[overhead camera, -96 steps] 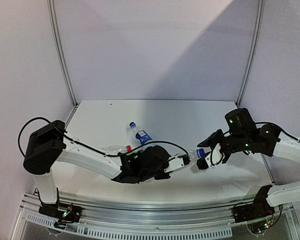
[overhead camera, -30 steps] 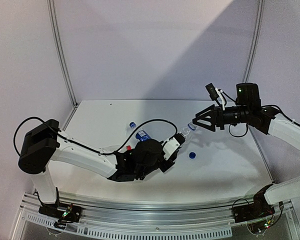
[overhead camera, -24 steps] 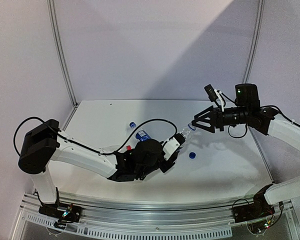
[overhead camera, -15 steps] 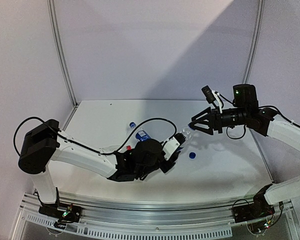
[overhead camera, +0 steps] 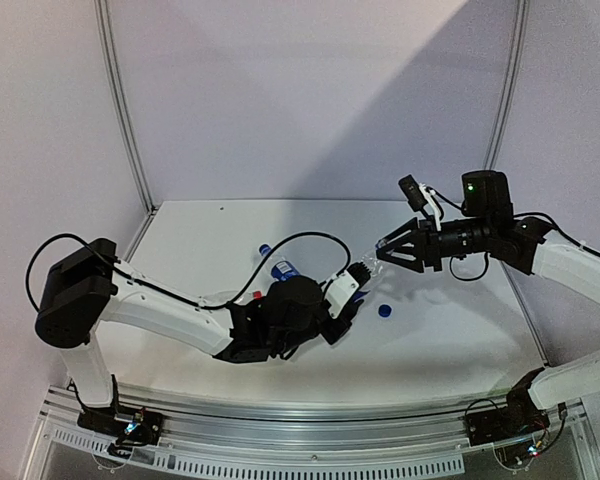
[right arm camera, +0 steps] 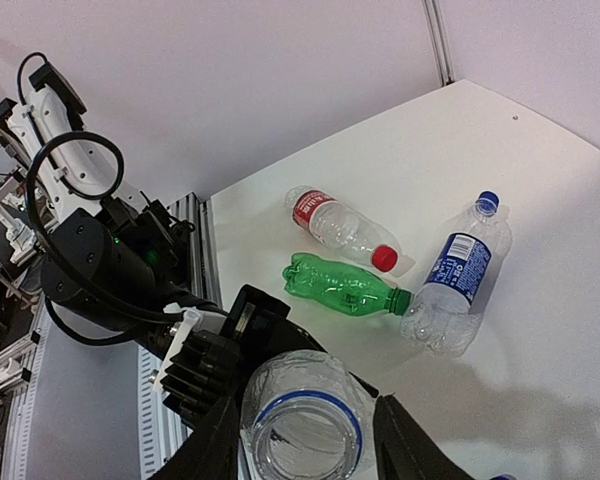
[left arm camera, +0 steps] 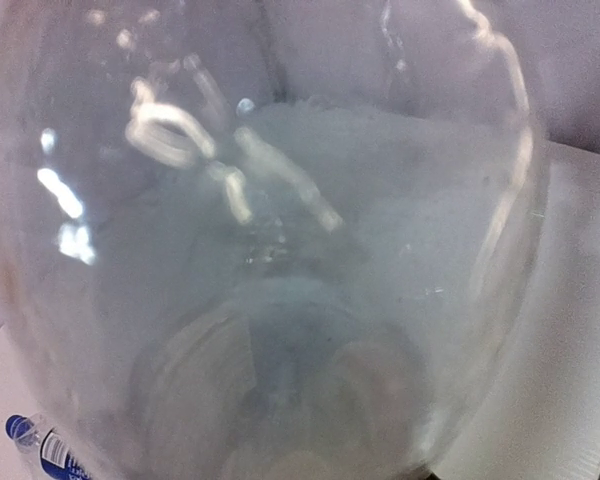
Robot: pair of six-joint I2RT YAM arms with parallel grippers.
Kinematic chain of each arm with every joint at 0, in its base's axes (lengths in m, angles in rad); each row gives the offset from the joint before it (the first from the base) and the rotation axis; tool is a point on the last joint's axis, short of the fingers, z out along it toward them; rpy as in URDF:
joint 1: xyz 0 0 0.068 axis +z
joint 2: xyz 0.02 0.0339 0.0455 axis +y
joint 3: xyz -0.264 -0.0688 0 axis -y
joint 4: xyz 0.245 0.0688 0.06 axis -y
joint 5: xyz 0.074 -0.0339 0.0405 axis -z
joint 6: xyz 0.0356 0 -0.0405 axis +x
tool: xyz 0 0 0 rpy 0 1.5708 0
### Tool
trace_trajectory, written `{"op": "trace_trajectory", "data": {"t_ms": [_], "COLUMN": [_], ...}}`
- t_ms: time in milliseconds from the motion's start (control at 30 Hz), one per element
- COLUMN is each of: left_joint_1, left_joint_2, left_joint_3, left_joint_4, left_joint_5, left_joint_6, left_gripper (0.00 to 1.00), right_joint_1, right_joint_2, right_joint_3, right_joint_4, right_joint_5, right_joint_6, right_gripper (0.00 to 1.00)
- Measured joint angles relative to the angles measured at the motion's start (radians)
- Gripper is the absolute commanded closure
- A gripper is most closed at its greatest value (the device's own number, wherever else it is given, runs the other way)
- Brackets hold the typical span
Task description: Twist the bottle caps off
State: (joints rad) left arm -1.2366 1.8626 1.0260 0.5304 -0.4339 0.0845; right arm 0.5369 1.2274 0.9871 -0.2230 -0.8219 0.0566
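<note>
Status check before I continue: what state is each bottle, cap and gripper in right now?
Held clear bottle: uncapped, mouth open.
Left gripper: shut on the held clear bottle.
Right gripper: open, empty, at that bottle's mouth.
Loose blue cap: off, lying on the table.
Red-label bottle: lying down, red cap on.
Green bottle: lying down, green cap on.
Blue-label bottle: lying down, blue cap on.

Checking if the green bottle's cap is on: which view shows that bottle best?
Right wrist view: the green bottle lies whole on its side, green cap on. The top view shows none of it, likely behind the left arm. The held clear bottle fills the left wrist view.
</note>
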Motion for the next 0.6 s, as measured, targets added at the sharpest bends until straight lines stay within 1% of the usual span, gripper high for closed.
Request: {"op": "trace_trajectory", "data": {"t_ms": [200,267,333,367,400,433,533,600], "left_joint_1": [0.000,0.000,0.001,0.001,0.001,0.001,0.001,0.002], "left_joint_2": [0.000,0.000,0.000,0.000,0.000,0.000,0.000,0.000], "left_joint_3": [-0.003,-0.003,-0.003,-0.003,-0.003,-0.003,-0.003,-0.003], "left_joint_4": [0.005,0.005,0.006,0.007,0.008,0.007,0.007,0.005], "left_joint_5": [0.008,0.009,0.011,0.012,0.013,0.014,0.016,0.012], "left_joint_6": [-0.003,-0.004,-0.004,-0.005,-0.006,-0.007,-0.017,-0.014], "left_gripper": [0.63,0.63,0.63,0.63,0.62,0.60,0.31,0.19], "right_joint_1": [0.001,0.001,0.001,0.001,0.001,0.002,0.002,0.002], "right_joint_2": [0.003,0.003,0.003,0.003,0.003,0.003,0.003,0.003], "right_joint_3": [0.000,0.000,0.000,-0.001,-0.001,-0.001,-0.001,-0.001], "right_joint_4": [0.005,0.008,0.012,0.013,0.014,0.015,0.014,0.011], "right_joint_5": [0.000,0.000,-0.001,-0.002,-0.003,0.000,-0.002,-0.001], "right_joint_6": [-0.008,-0.008,-0.006,0.003,0.000,-0.002,-0.002,-0.009], "right_gripper": [0.63,0.70,0.82,0.86,0.88,0.91,0.97,1.00]}}
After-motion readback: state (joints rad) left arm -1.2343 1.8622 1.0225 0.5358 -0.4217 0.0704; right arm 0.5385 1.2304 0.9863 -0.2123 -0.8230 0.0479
